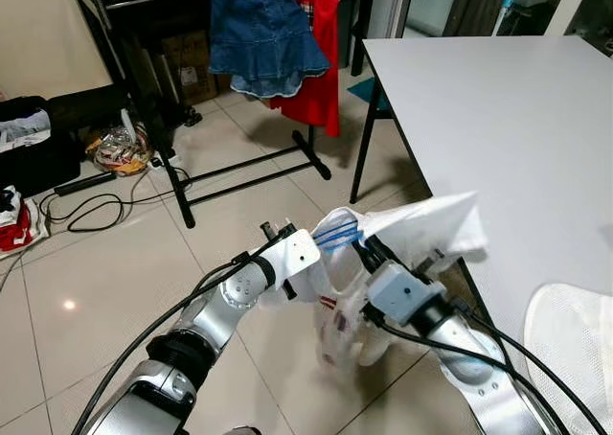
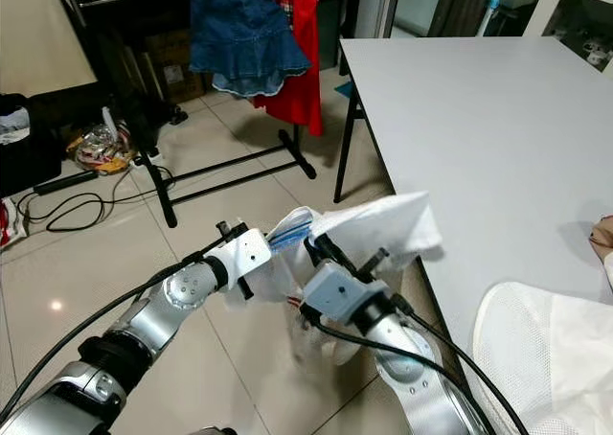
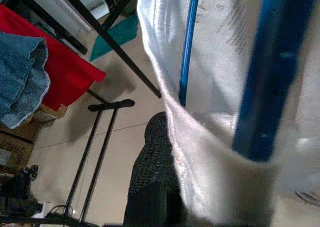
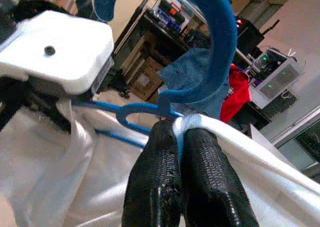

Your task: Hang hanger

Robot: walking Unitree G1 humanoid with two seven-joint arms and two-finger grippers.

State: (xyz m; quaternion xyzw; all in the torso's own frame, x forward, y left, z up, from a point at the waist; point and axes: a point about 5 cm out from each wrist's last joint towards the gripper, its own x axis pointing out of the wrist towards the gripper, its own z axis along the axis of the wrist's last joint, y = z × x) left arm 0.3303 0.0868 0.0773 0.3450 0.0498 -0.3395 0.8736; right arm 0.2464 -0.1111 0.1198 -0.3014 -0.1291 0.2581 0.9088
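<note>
While both grippers hold it in the air over the near floor, a white garment (image 1: 421,229) on a blue hanger (image 4: 210,52) has not yet reached the rack. The right gripper (image 4: 185,137) has its two black fingers pressed together, pinching the white cloth and the hanger's neck just below the blue hook, which curls free above the fingertips. The left gripper (image 1: 316,248) grips the garment's left side; in its wrist view one black finger (image 3: 155,177) lies against the cloth beside a blue hanger bar, so it looks closed on the garment, though the second finger is hidden. The garment droops between the two arms, its lower part hanging toward the tiled floor (image 1: 115,282).

To the right, a grey table (image 1: 517,119) runs from near to far, and the garment's right edge overlaps its left edge. More white cloth (image 1: 575,349) lies at the near right. Far and to the left stands a black rack (image 1: 239,171), with a denim skirt (image 1: 263,37) and a red garment (image 1: 321,61) already hanging from it. Cables and bags lie on the floor at the far left.

By my judgement, the pick-up is done and the hook is free and ready. What remains is to carry the hanger across the floor to the rack, well apart from it now, then lift the hook over the rail and let go.
</note>
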